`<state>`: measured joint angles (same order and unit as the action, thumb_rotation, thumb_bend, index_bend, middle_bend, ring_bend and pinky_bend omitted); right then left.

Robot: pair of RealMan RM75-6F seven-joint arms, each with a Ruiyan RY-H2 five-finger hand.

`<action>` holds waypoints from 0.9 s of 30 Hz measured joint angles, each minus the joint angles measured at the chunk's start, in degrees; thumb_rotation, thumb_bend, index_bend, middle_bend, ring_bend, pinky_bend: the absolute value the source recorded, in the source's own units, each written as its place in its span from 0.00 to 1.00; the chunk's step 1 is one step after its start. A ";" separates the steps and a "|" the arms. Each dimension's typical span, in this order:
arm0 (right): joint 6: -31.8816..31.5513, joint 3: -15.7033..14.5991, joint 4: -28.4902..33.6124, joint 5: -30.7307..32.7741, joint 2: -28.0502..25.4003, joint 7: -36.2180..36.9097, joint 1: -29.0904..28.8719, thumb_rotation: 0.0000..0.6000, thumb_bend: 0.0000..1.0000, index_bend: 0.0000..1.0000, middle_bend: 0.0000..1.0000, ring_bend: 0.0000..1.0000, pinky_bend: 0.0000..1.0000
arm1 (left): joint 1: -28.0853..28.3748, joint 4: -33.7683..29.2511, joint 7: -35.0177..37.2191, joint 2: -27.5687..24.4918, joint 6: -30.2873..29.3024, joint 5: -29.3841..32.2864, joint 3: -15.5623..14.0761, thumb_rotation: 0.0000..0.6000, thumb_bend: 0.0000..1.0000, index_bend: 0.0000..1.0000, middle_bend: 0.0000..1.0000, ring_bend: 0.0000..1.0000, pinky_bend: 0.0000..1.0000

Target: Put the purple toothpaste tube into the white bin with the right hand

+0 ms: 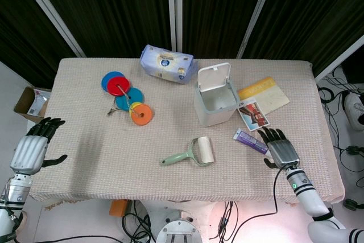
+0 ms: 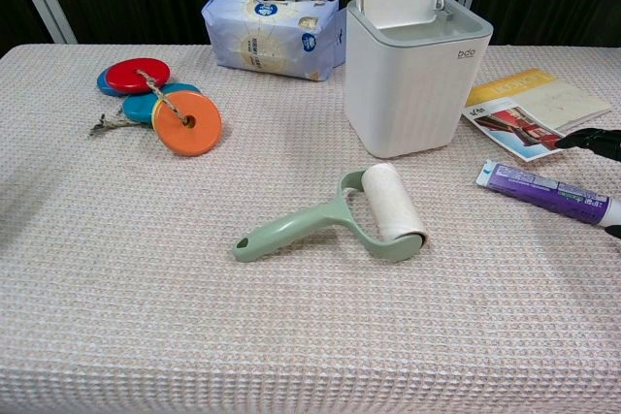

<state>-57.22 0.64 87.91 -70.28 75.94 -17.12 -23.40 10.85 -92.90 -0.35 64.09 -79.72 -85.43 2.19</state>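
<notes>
The purple toothpaste tube (image 1: 250, 140) (image 2: 546, 193) lies flat on the table, near its right front. My right hand (image 1: 280, 147) rests just to the right of the tube with its fingers (image 2: 590, 140) spread, holding nothing; the tube's cap end lies next to the thumb. The white bin (image 1: 215, 102) (image 2: 417, 75) stands behind and to the left of the tube with its lid flipped up. My left hand (image 1: 34, 145) hovers open off the table's left edge, and the chest view does not show it.
A green lint roller (image 1: 193, 153) (image 2: 359, 215) lies left of the tube. A booklet (image 1: 264, 93) (image 2: 534, 99) and a card (image 1: 252, 114) lie right of the bin. Behind stand a wipes pack (image 1: 168, 64) and coloured discs (image 1: 128, 98) on a string.
</notes>
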 measured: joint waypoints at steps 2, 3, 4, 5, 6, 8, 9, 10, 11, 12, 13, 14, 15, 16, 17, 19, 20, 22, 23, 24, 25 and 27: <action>-0.08 0.00 -0.01 -0.01 0.03 -0.03 0.02 1.00 0.24 0.00 0.01 0.00 0.00 | -0.02 0.01 0.02 -0.01 0.00 0.04 0.01 1.00 0.02 0.17 0.14 0.08 0.22; -0.11 0.00 0.00 -0.02 0.03 -0.07 0.03 1.00 0.24 0.00 0.01 0.00 0.00 | -0.03 0.02 0.02 -0.01 0.01 0.06 0.01 1.00 0.02 0.17 0.14 0.08 0.22; -0.15 0.00 0.02 -0.03 0.04 -0.12 0.03 1.00 0.24 0.00 0.01 0.00 0.00 | -0.05 0.00 0.03 -0.01 -0.01 0.07 0.01 1.00 0.02 0.17 0.14 0.08 0.22; -0.19 -0.01 0.03 -0.03 0.06 -0.19 0.04 1.00 0.24 0.00 0.02 0.00 0.00 | -0.08 -0.02 0.02 -0.03 -0.08 0.06 0.02 1.00 0.02 0.17 0.14 0.08 0.22; -0.25 -0.03 0.04 -0.02 0.10 -0.34 0.06 1.00 0.24 0.00 0.04 0.01 0.01 | -0.10 -0.04 0.01 -0.04 -0.16 0.03 0.03 1.00 0.02 0.17 0.14 0.08 0.22; -0.42 -0.07 0.06 0.05 0.21 -0.68 0.12 1.00 0.24 0.00 0.08 0.04 0.01 | -0.12 -0.08 0.00 -0.06 -0.28 -0.05 0.08 1.00 0.02 0.17 0.14 0.08 0.22; -0.49 -0.12 0.08 0.14 0.29 -0.95 0.17 1.00 0.24 0.00 0.11 0.06 0.02 | -0.12 -0.09 0.02 -0.07 -0.26 -0.07 0.07 1.00 0.02 0.17 0.14 0.08 0.22; -0.51 -0.15 0.10 0.25 0.33 -1.17 0.20 1.00 0.24 0.00 0.15 0.09 0.03 | -0.11 -0.09 0.06 -0.07 -0.24 -0.11 0.06 1.00 0.02 0.17 0.14 0.08 0.22; -0.50 -0.16 0.11 0.43 0.37 -1.41 0.20 1.00 0.24 0.00 0.18 0.10 0.03 | -0.09 -0.10 0.08 -0.07 -0.17 -0.13 0.03 1.00 0.02 0.17 0.14 0.08 0.22; -0.46 -0.16 0.13 0.75 0.44 -1.71 0.20 1.00 0.24 0.00 0.21 0.11 0.03 | -0.08 -0.09 0.08 -0.07 -0.11 -0.13 0.01 1.00 0.02 0.17 0.14 0.08 0.22; -0.41 -0.13 0.15 1.03 0.50 -1.93 0.18 1.00 0.24 0.00 0.22 0.12 0.03 | -0.09 -0.08 0.09 -0.08 -0.07 -0.10 -0.02 1.00 0.02 0.17 0.14 0.08 0.22; -0.38 -0.10 0.15 1.28 0.61 -2.18 0.17 1.00 0.24 0.00 0.23 0.12 0.03 | -0.11 -0.06 0.13 -0.07 -0.08 -0.09 -0.02 1.00 0.02 0.17 0.14 0.08 0.22; -0.42 -0.04 0.11 1.46 0.83 -2.49 0.14 1.00 0.24 0.00 0.23 0.12 0.03 | -0.13 -0.04 0.14 -0.05 -0.14 -0.10 -0.02 1.00 0.02 0.17 0.14 0.08 0.22; -0.47 0.01 0.06 1.54 1.03 -2.65 0.12 1.00 0.24 0.00 0.23 0.12 0.03 | -0.17 -0.05 0.15 -0.08 -0.26 -0.14 -0.01 1.00 0.02 0.17 0.14 0.08 0.22; -0.51 0.07 0.01 1.61 1.23 -2.76 0.10 1.00 0.24 0.00 0.23 0.12 0.03 | -0.24 -0.08 0.18 -0.11 -0.43 -0.23 -0.01 1.00 0.02 0.17 0.14 0.08 0.22; -0.48 0.21 -0.13 1.84 1.63 -3.05 -0.04 1.00 0.24 0.00 0.22 0.12 0.03 | -0.30 -0.10 0.22 -0.15 -0.50 -0.28 -0.03 1.00 0.02 0.17 0.14 0.08 0.22; -0.40 0.28 -0.18 1.97 1.80 -3.16 -0.14 1.00 0.24 0.00 0.22 0.12 0.03 | -0.29 -0.10 0.23 -0.14 -0.45 -0.29 -0.05 1.00 0.02 0.17 0.14 0.08 0.22; -0.21 0.56 -0.27 2.28 2.23 -3.32 -0.41 1.00 0.24 0.00 0.21 0.11 0.03 | -0.27 -0.10 0.25 -0.13 -0.35 -0.33 -0.09 1.00 0.02 0.17 0.14 0.08 0.22; -0.18 0.71 -0.28 2.36 2.44 -3.35 -0.51 1.00 0.24 0.00 0.21 0.11 0.03 | -0.26 -0.09 0.25 -0.13 -0.32 -0.37 -0.11 1.00 0.02 0.17 0.14 0.08 0.22; -0.20 0.92 -0.30 2.42 2.75 -3.38 -0.65 1.00 0.24 0.00 0.21 0.11 0.03 | -0.25 -0.10 0.25 -0.13 -0.34 -0.40 -0.11 1.00 0.02 0.17 0.14 0.08 0.22; -0.26 1.07 -0.34 2.46 3.01 -3.42 -0.74 1.00 0.24 0.00 0.22 0.11 0.03 | -0.26 -0.11 0.25 -0.13 -0.37 -0.41 -0.11 1.00 0.02 0.17 0.14 0.08 0.22; -0.36 1.39 -0.48 2.60 3.69 -3.67 -1.01 1.00 0.25 0.00 0.23 0.11 0.03 | -0.31 -0.11 0.29 -0.17 -0.44 -0.41 -0.10 1.00 0.02 0.17 0.14 0.08 0.22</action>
<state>-57.58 2.03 87.44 -67.68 79.63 -20.79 -24.42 10.54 -93.02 -0.06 63.92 -80.17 -85.84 2.09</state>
